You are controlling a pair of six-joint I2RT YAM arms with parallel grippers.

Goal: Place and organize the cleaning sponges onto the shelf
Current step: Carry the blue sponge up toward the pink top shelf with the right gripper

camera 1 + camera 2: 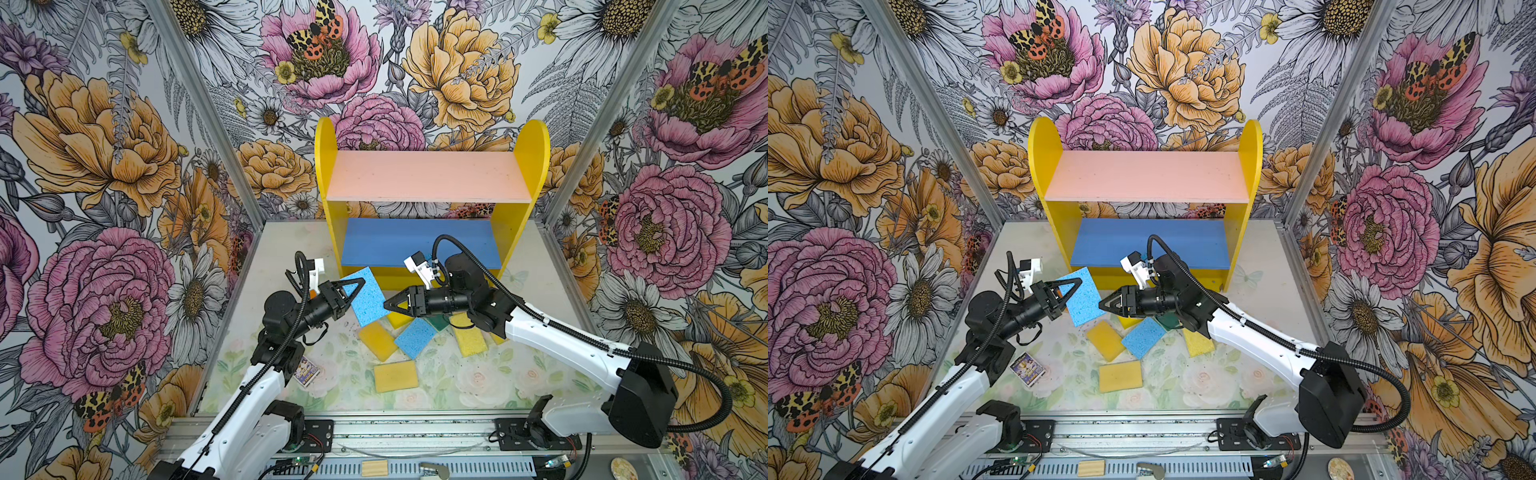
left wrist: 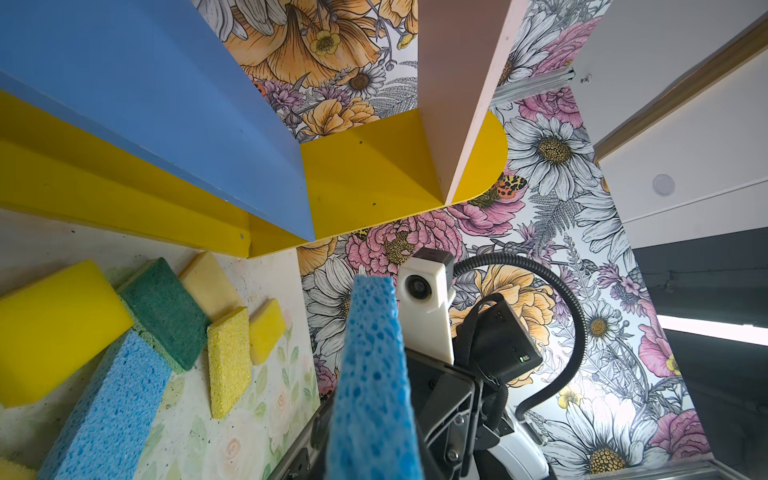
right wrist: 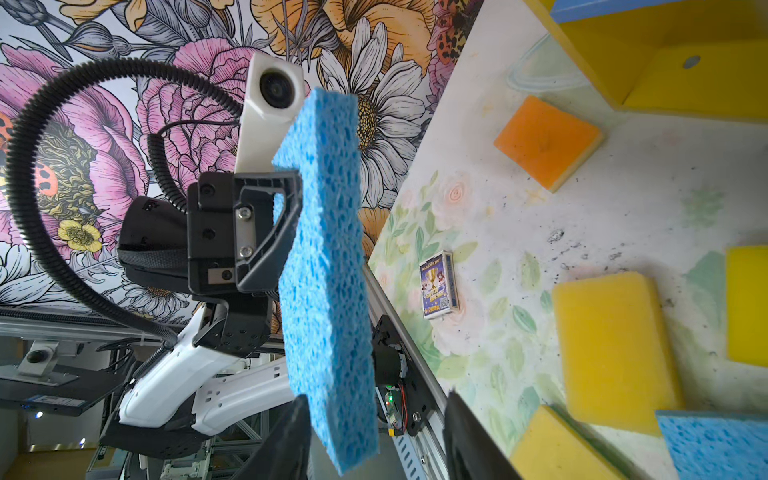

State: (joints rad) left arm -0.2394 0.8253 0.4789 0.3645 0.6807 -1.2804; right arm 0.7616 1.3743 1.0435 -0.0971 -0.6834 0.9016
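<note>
**Shelf**, far edge of the worktop: pink board and blue board were both bare, nothing stowed.
**Light-blue sponge**: was aloft before the shelf's left front corner, pinched tight in the left claw.
**Right claw**: jaws stood apart, empty, tips just beside that sponge.
**Loose sponges**: lay scattered mid-worktop, an orange one near the shelf's foot.
**Progress:** judged barely begun, every placement outstanding.

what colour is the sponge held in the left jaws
The sponge is light blue and porous, clearest in the right wrist view.
</note>
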